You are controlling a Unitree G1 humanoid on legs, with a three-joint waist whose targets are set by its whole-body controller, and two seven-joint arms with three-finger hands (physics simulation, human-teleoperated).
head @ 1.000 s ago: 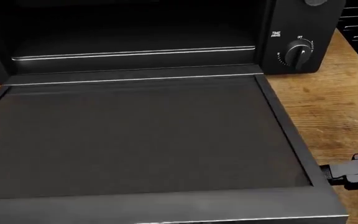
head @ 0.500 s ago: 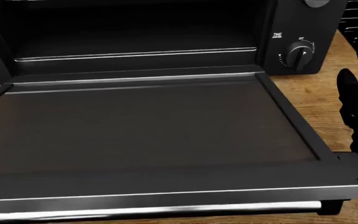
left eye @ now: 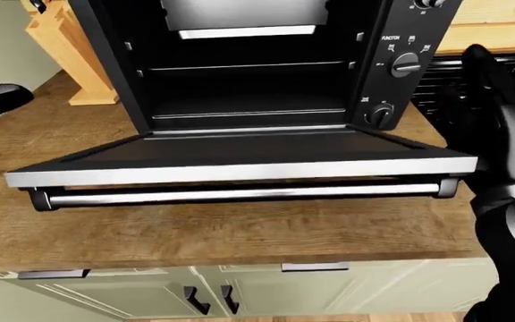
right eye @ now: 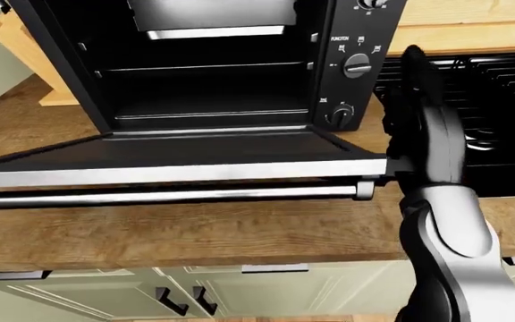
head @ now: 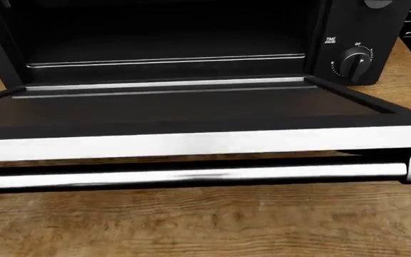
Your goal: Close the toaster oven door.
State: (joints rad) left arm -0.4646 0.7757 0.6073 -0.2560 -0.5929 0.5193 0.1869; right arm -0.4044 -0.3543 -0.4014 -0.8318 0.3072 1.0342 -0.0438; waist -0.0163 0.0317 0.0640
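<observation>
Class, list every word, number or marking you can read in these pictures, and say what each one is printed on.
"TIME" – on the toaster oven's control panel, beside the lower knob.
"FUNCTION" – on the same panel, above the middle knob.
The small print above the lower knob, the tick marks round both knobs and the icons beside the middle knob are too small to read.
No other text appears, on the oven door or elsewhere.

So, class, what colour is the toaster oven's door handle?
Shiny silver handle, shown best in the left-eye view.
</observation>
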